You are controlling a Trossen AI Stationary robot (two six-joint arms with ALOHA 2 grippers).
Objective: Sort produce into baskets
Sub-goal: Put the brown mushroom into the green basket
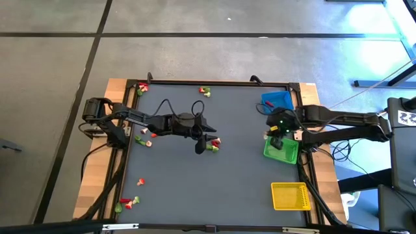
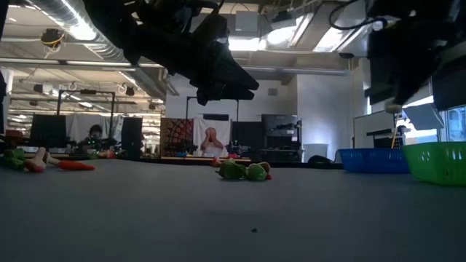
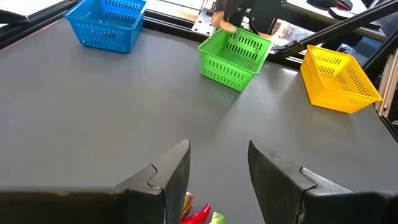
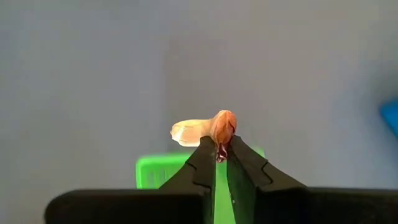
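Note:
A blue basket [image 1: 278,101], a green basket [image 1: 281,149] and a yellow basket [image 1: 290,196] stand along the table's right side. My right gripper [image 4: 219,149] hangs over the green basket's [image 4: 160,172] edge, shut on a small whitish-and-brown produce piece [image 4: 208,128]. My left gripper [image 3: 217,168] is open near the table's middle, just above a small pile of red and green produce [image 1: 213,144], whose pieces [image 3: 200,215] show between its fingers without touching them. My right gripper pinches the produce piece by its brown end [image 4: 222,138] between its two fingertips. The fingers point steeply down. The whitish part [image 4: 188,131] sticks out sideways past the tips. The piece is lifted clear, above the green basket.
More produce lies in small clusters at the far left corner [image 1: 142,88], the far edge [image 1: 205,91], the left side [image 1: 144,138] and the near left corner [image 1: 127,203]. A wide stretch of grey table top [image 1: 247,188] lies between the middle pile and the baskets.

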